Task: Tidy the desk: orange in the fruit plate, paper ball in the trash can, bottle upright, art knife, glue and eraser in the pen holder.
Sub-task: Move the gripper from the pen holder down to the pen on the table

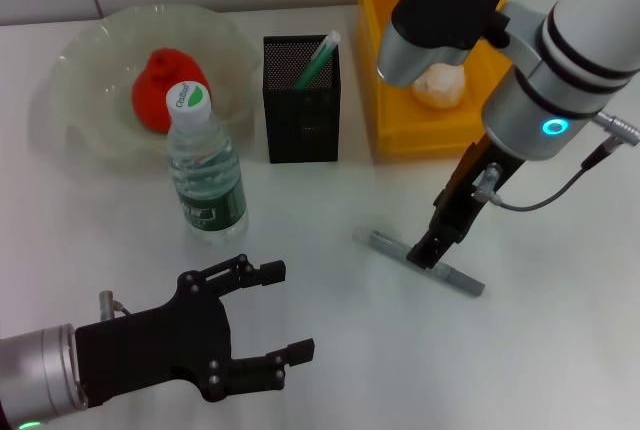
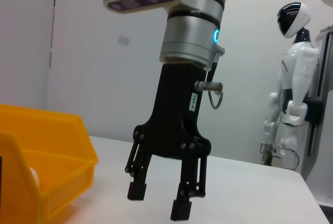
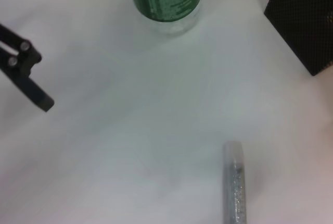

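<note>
— Starting with the biggest thing, we see the trash can (image 1: 400, 100) at the far right of the desk (image 1: 330, 350), bright yellow, with the paper ball (image 1: 440, 85) lying inside it, a pale crumpled wad partly hidden by our right arm.

— And the fruit plate (image 1: 90, 60)?

— Far left, translucent pale green with a wavy rim. We see the orange (image 1: 160, 85) sitting in it, red-orange and lumpy. Just in front of the plate the bottle (image 1: 205, 165) stands upright, clear with a green label and a white-and-green cap. Between plate and bin stands the pen holder (image 1: 300, 100), black mesh, with a green-tipped stick (image 1: 318, 58) leaning out of it.

— Where is our right gripper (image 1: 428, 250)?

— Low over the desk, in front of the bin. Its tips come down right at the art knife (image 1: 425, 262), a slim grey bar lying flat and slanted. In the head view the tips cover its middle, so we cannot tell whether they touch it. In the left wrist view we see its two fingers (image 2: 136, 190) apart with a clear gap and nothing between them.

— And our left gripper (image 1: 275, 315)?

— Near the front edge, left of centre, well apart from the knife and in front of the bottle. Its fingers are spread wide and hold nothing.
</note>
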